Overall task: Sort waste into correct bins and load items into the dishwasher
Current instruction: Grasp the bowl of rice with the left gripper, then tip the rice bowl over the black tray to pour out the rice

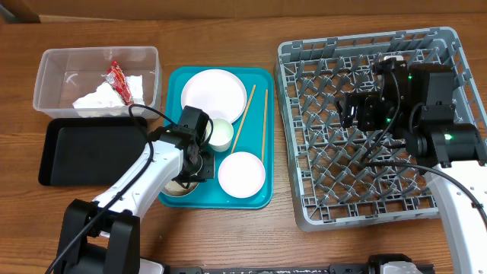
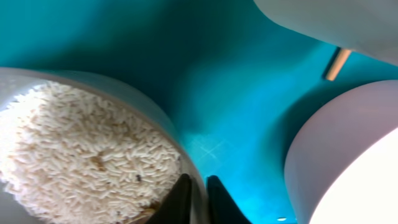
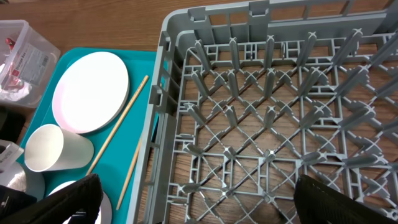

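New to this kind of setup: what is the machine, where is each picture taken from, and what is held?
Two robot arms with two-finger grippers work at a table. One picture looks down from above; the other two come from wrist cameras. The left gripper is shut on the rim of a bowl of rice on a teal tray, beside a plate, cup, two chopsticks and an empty bowl. The right gripper hangs open over the grey dish rack, holding nothing. A clear tub holds a napkin and a wrapper; a black tray lies next to it.
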You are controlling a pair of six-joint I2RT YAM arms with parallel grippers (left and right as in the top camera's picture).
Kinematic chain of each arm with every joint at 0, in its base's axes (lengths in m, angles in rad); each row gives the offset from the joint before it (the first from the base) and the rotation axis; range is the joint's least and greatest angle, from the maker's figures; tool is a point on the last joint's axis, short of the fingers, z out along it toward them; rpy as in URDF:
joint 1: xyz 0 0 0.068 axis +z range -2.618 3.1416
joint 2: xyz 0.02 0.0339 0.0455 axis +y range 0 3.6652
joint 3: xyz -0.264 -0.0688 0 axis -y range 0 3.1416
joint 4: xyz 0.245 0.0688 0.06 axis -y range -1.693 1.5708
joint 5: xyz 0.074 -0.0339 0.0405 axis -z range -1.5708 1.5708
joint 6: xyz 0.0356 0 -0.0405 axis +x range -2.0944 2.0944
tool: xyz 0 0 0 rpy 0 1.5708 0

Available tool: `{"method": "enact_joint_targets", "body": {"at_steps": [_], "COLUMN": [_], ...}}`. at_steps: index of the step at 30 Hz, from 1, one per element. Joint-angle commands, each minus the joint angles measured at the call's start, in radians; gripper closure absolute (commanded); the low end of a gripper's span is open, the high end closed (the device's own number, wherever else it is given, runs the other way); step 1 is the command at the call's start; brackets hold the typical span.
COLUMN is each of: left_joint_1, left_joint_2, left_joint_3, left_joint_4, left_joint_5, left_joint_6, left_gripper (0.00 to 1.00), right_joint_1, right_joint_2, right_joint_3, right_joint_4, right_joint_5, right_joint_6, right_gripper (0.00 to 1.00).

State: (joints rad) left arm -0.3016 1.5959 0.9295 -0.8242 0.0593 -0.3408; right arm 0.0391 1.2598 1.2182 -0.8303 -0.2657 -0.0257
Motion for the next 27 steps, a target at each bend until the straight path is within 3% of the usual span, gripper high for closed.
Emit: {"method": "enact_joint_targets", "body": {"at_steps": [1,5,12,17,21,27], "left_joint_1": [0.0,0.0,0.051,0.206,0.363,0.684], "left_joint_2": [-0.012,-0.013,-0.014,-0.014,-0.01,0.018], "left_joint_3": [-0.019,0.021,0.392,0.574,0.562,0.459], "left_joint_4": [0.0,-0.043,-0.352,-0.447,-0.435,-0.341], "left_joint_5": [-0.016,0.02,0.079,0.161,0.27,0.582], "left_joint_6": [-0.003,-0.003,0.039,0.178,0.259,0.408], "left_gripper": [0.96,0.96,0.96,0.96,0.96,0.96], "right_joint_1": [-0.001,-0.001,-0.001,-0.001,-0.001,-0.001], "right_joint_2": [-0.001,-0.001,-0.001,-0.001,-0.001,-0.001], "right_joint_3": [0.026,0.026,0.026,0.026,0.026,0.026], "right_joint_4": [0.006,0.005,0.008,0.012,0.011,0.012], "right_joint_5": [0.0,0.025,0.026,0.025,0.025,0.024], "right_joint_6": [-0.002,-0.002,-0.002,-0.001,-0.001,-0.001], "right_gripper": [0.0,0.0,0.0,0.0,0.0,0.0]}}
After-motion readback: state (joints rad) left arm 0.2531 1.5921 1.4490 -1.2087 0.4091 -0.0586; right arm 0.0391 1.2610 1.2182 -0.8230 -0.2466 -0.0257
